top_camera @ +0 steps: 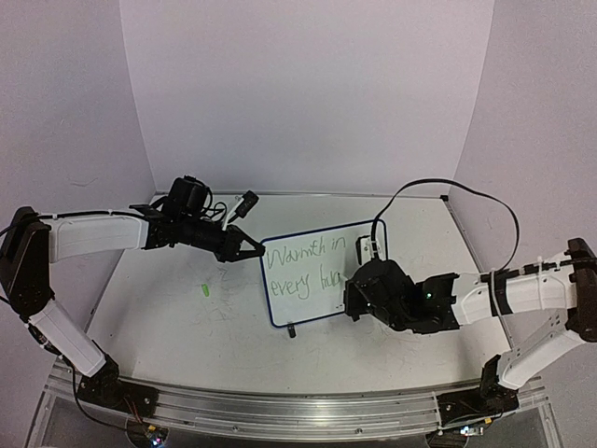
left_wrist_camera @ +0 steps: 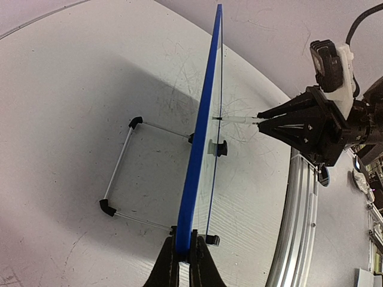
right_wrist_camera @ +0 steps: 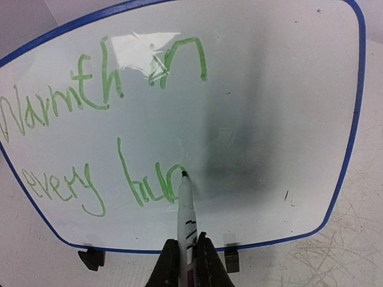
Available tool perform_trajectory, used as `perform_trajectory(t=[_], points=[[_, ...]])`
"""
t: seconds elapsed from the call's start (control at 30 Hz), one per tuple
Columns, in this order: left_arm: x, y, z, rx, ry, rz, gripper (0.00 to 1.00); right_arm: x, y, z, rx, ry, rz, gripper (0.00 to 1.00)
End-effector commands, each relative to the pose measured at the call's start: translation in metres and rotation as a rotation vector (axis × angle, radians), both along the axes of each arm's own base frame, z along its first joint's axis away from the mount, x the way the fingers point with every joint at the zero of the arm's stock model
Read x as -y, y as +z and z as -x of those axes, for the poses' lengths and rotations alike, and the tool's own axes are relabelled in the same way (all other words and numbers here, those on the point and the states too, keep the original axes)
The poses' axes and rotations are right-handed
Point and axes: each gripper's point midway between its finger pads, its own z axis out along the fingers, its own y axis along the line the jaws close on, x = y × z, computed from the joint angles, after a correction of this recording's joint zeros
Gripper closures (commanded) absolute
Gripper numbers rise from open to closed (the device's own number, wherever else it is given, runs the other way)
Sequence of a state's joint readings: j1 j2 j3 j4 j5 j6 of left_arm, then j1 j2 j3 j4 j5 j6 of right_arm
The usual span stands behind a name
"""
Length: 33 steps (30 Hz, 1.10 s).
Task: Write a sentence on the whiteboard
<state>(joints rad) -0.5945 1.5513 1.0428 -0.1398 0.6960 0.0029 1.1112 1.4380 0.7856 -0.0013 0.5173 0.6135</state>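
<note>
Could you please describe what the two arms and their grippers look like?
The left arm and right arm have white link shells with black joints. The left gripper and right gripper are black, with two tapering fingers. A black cable loops from the right arm; a green light glows on its wrist.

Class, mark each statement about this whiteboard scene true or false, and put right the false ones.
1. The small white board with rounded corners and a dark blue rim carries green handwritten words. True.
2. The right jaws hold a red crayon. False: they grip a white marker pen, tip against the board.
3. The left jaws clamp the board's blue edge. True.
4. The board lies flat on its back. False: it stands upright on a thin wire stand with black feet.
5. The words fill three lines. False: two lines.
</note>
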Motion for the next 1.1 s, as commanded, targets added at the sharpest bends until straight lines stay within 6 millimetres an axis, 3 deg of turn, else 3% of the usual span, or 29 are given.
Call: perform_trajectory(t=[0.0,0.7,1.07], points=[[-0.002,-0.002,-0.005,0.072,0.003,-0.045,1.00,0.000,0.019,-0.014,0.057,-0.037,0.000,1.00],[-0.002,-0.002,-0.005,0.072,0.002,-0.044,1.00,0.009,-0.041,0.020,-0.113,0.016,0.028,1.00],[-0.003,-0.002,-0.005,0.074,0.005,-0.046,1.00,-0.022,-0.026,0.015,-0.085,0.056,0.000,1.00]])
